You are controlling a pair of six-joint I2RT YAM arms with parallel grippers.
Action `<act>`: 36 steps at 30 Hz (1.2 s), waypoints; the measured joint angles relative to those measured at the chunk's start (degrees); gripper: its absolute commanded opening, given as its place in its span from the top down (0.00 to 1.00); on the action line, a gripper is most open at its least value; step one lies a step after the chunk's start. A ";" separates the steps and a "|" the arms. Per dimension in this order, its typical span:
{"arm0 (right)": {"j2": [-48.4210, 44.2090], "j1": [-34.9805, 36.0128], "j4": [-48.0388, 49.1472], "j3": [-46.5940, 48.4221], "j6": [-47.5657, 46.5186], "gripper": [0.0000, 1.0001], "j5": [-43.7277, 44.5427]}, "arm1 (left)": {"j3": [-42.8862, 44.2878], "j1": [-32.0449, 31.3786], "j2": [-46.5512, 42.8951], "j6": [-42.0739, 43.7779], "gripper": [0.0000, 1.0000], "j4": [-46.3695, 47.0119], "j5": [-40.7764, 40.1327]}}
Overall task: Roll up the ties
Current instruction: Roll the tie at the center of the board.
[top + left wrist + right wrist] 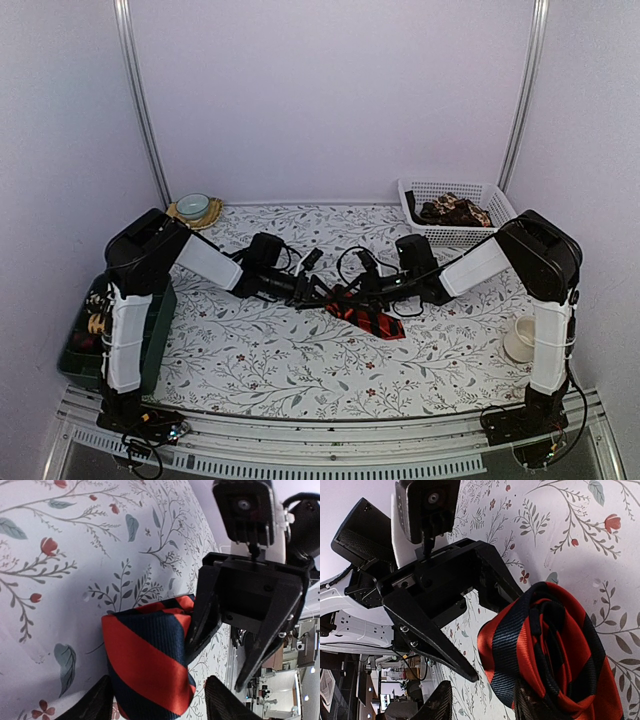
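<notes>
Centrally, red dark-striped tie (372, 320) part-rolled on the floral surface (250, 360), left hand (157, 702) half-open astride the roll, right hand (482, 702) narrowly parted, one finger (200, 625) touching the roll's edge, brown-patterned ties (455, 210) in white basket (450, 236) far right.
</notes>
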 measured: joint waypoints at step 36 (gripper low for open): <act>-12.83 0.74 -28.06 4.09 -22.99 0.12 17.33 | -1.03 -0.90 -2.25 -4.07 0.42 -2.03 -6.60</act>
